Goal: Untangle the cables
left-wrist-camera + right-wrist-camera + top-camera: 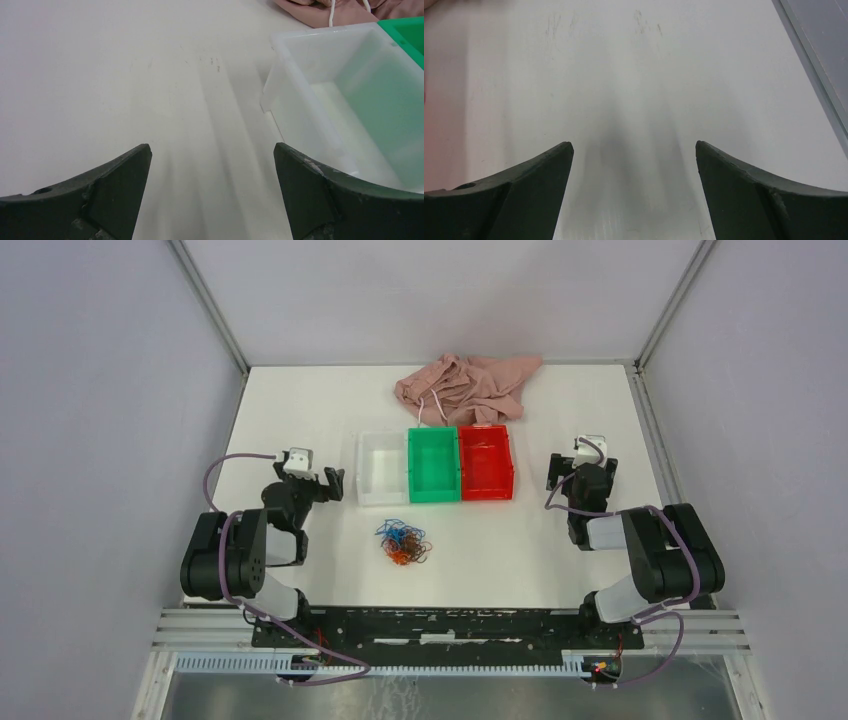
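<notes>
The cables [403,542] lie as a small tangle of orange-red, dark and blue curly wires on the white table, in front of the bins, in the top view only. My left gripper [331,483] is open and empty, up and to the left of the tangle, beside the white bin; its wrist view shows its gripper [212,155] over bare table. My right gripper [582,468] is open and empty, far right of the tangle, over bare table in its wrist view [634,150]. The cables show in neither wrist view.
Three bins stand in a row behind the tangle: white [381,467], also in the left wrist view [300,60], green [433,464] and red [486,461]. A crumpled pink cloth [467,386] lies behind them. A metal rail [814,60] edges the table's right side.
</notes>
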